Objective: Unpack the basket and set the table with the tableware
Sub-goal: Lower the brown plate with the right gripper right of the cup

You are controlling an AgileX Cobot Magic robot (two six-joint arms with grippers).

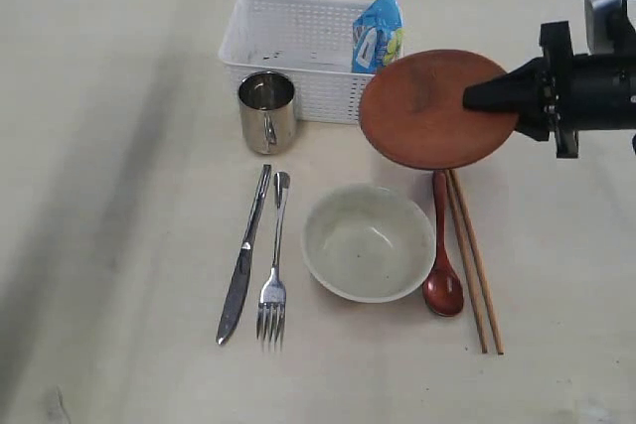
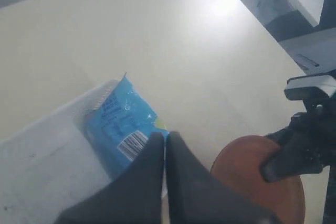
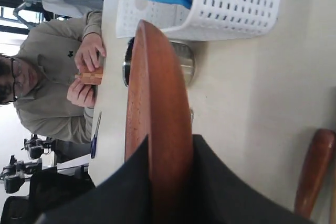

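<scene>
Exterior view | right hand (image 1: 477,98) grips 1 plate (image 1: 422,111) | left hand (image 2: 165,141) closed | 1 bowl (image 1: 368,242) | 2 chopsticks (image 1: 475,260)

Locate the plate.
Exterior view, right of centre: the plate, gripped by the right pincer, just right of the basket, above the spoon and chopsticks.

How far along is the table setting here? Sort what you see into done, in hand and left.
Done: mug, knife, fork, bowl, spoon and chopsticks lie on the table. In hand: the right gripper clamps the red-brown plate, apparently raised beside the basket. Left: setting that plate down; only the blue snack bag shows in the basket. The left gripper is shut and empty.
</scene>
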